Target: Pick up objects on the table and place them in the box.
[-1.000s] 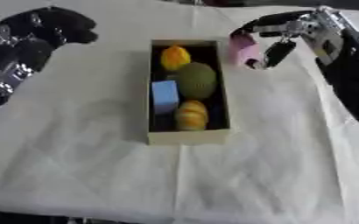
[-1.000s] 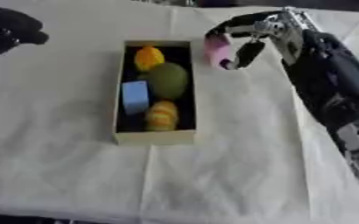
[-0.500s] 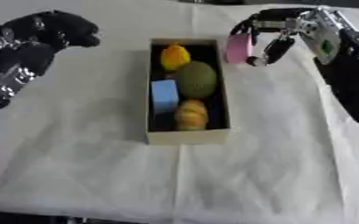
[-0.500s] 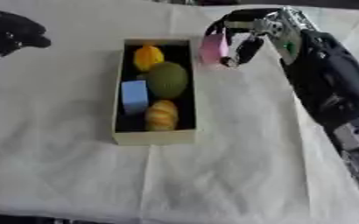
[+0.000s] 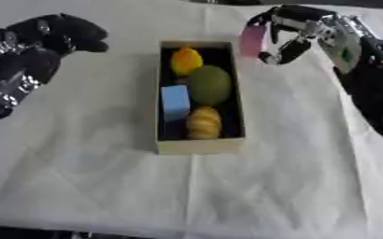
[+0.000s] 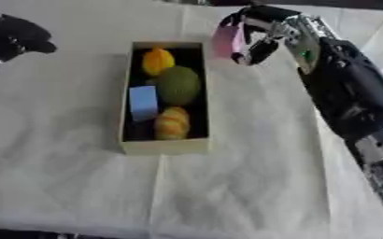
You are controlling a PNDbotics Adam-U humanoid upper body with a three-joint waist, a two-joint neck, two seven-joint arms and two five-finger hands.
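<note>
A long tan box (image 5: 200, 144) lies in the middle of the white cloth. Inside it, from far to near, are a yellow-orange fruit (image 5: 186, 60), a green round fruit (image 5: 209, 84), a blue block (image 5: 175, 101) and an orange-yellow piece (image 5: 203, 122). My right hand (image 5: 291, 31) hovers just past the box's far right corner, shut on a pink object (image 5: 252, 40) that hangs upright just to the right of the box's right rim. My left hand (image 5: 44, 42) is raised at the upper left with curled fingers and nothing in it.
A white cloth (image 5: 88, 172) covers the whole table, wrinkled near the front. My right forearm (image 6: 346, 88) runs down the right side. The near half of the cloth holds no objects.
My right hand has lifted the pink object a little beside the box. The left hand has shifted slightly.
</note>
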